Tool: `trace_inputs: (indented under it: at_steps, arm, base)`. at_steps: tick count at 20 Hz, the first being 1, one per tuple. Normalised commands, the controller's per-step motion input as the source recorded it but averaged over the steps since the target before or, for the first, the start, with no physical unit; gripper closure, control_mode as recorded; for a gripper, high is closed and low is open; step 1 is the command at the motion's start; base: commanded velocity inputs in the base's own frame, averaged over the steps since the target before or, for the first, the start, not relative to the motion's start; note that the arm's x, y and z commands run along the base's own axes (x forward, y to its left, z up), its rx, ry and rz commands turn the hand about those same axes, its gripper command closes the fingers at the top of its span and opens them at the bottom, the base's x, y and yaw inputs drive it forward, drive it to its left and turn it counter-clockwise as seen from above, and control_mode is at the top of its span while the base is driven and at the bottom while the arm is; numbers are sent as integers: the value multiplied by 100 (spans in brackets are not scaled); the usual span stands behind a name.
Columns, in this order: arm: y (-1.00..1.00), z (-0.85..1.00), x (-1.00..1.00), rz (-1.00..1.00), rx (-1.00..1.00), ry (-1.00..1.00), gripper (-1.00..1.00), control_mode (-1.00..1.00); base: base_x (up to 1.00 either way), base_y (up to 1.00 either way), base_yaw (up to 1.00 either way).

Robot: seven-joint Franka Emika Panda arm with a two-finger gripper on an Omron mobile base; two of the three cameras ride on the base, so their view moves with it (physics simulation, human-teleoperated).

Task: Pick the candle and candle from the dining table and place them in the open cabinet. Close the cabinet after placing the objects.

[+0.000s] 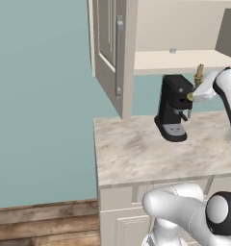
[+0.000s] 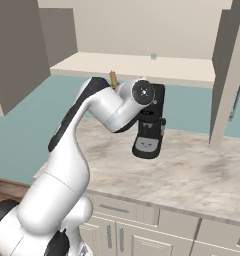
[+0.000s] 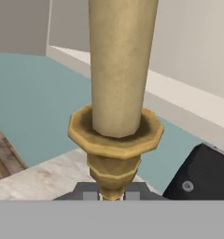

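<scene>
Just above the gripper (image 3: 111,195), a candle (image 3: 121,70) stands upright in its brass holder (image 3: 115,140), with the jaws pinched narrow on the holder's slim stem. The main risk from here, as I judge it, is the candle top catching the front edge of the cabinet shelf (image 1: 185,61), which sits just above and beyond the gripper; a knock there could tip the holder in so thin a grip or pull it loose. A second risk is the black coffee machine (image 1: 173,108) standing close below and beside the gripper on the marble counter (image 1: 151,153): a low or sideways sweep of the wrist could strike it. The open cabinet door (image 1: 110,53) hangs well off to the gripper's left and looks out of the way.

Seen from the right base view, the arm (image 2: 99,107) rises from the base, bends sharply at the elbow and reaches forward, the wrist held level just under the shelf lip with the candle (image 2: 113,78) poking up behind it.
</scene>
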Motion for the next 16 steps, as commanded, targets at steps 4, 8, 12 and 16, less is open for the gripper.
trace_inputs:
  at_steps: [4, 8, 12, 16]
  arm:
    - [10, 53, 0, 0, 1, 0, 100, -100]
    - [10, 52, 0, 1, 0, -1, 100, -100]
    - [12, 46, 1, 0, 1, 0, 100, -100]
    - [16, 36, 4, -1, 1, 0, 100, -100]
  base:
    - [0, 0, 0]
    - [0, 0, 0]
    - [0, 0, 0]
    - [0, 0, 0]
